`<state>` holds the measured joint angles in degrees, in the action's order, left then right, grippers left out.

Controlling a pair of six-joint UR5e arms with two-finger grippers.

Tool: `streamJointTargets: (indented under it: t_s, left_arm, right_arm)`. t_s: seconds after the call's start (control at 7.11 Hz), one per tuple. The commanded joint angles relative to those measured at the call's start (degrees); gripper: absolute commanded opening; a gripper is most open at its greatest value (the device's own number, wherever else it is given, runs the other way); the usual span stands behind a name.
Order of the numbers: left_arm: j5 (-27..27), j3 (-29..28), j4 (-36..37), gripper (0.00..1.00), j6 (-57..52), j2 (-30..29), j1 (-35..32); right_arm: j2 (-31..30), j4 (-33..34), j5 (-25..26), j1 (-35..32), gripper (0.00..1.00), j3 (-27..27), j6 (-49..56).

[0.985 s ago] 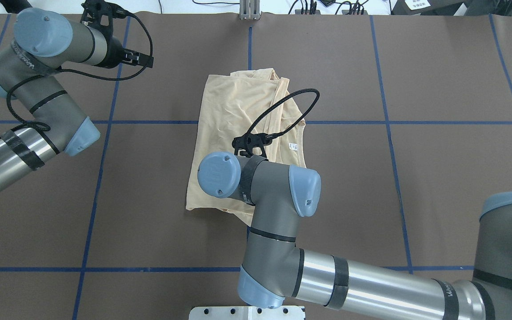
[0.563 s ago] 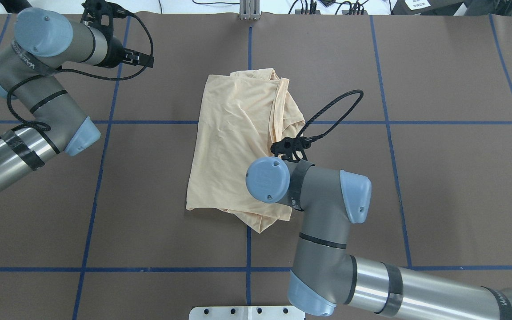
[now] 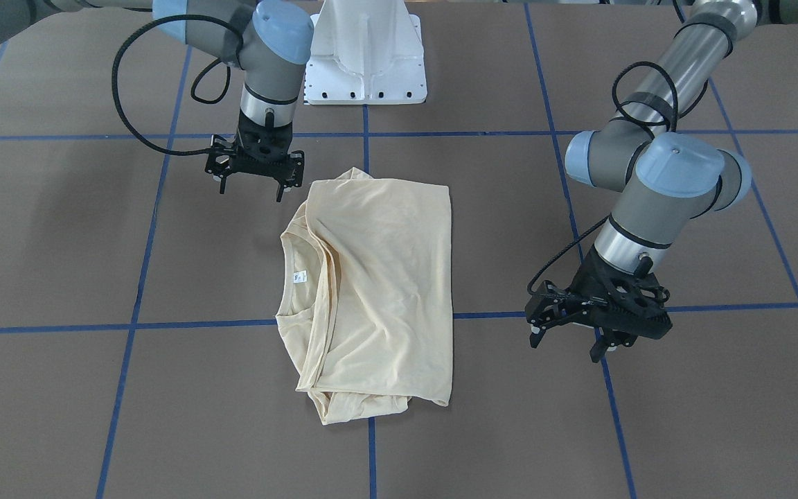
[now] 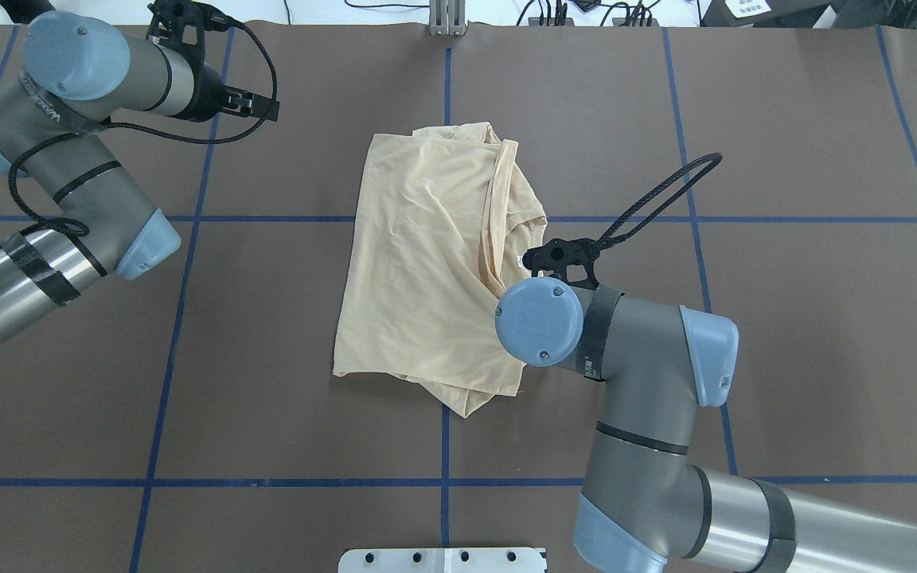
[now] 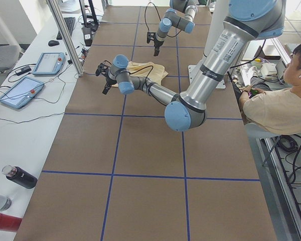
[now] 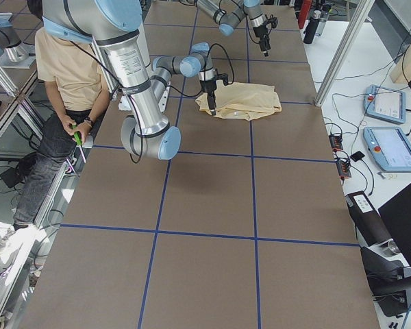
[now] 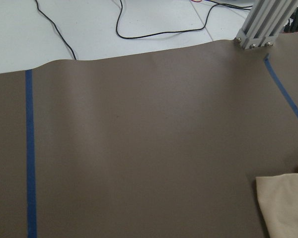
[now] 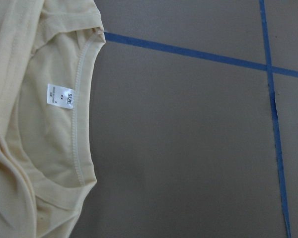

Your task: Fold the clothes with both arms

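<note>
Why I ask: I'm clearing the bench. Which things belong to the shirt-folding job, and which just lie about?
Job: T-shirt; left gripper; right gripper, both open and empty.
Not part of it: tablets; bottles; seated person.

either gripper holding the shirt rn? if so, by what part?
Nothing is held. The left gripper and right gripper are both open and clear of the shirt, which lies folded on the table.
</note>
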<state>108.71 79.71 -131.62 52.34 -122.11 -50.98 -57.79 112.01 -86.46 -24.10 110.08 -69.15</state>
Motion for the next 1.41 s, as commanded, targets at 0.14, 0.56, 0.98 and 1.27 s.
streamJointTargets:
  t_s: [0.14, 0.56, 0.98, 1.27]
  left_arm:
    - [-0.9, 12.8, 0.0, 1.00, 16.4, 6.6, 10.5]
    - [-10.7, 16.4, 0.4, 0.99, 31.7, 9.8, 25.2]
    - [-12.6, 16.4, 1.3, 0.77, 35.4, 11.4, 27.8]
    - [-12.3, 16.7, 1.3, 0.74, 35.5, 11.3, 28.7]
  right_arm:
    - [-1.2, -10.0, -7.8, -7.4, 1.00, 3.0, 0.7]
    - [-1.4, -10.1, -8.0, -8.6, 1.00, 3.5, 0.7]
    - [-1.5, -10.1, -7.9, -8.6, 1.00, 3.7, 0.7]
    - [-1.6, -10.1, -7.8, -8.6, 1.00, 3.7, 0.7]
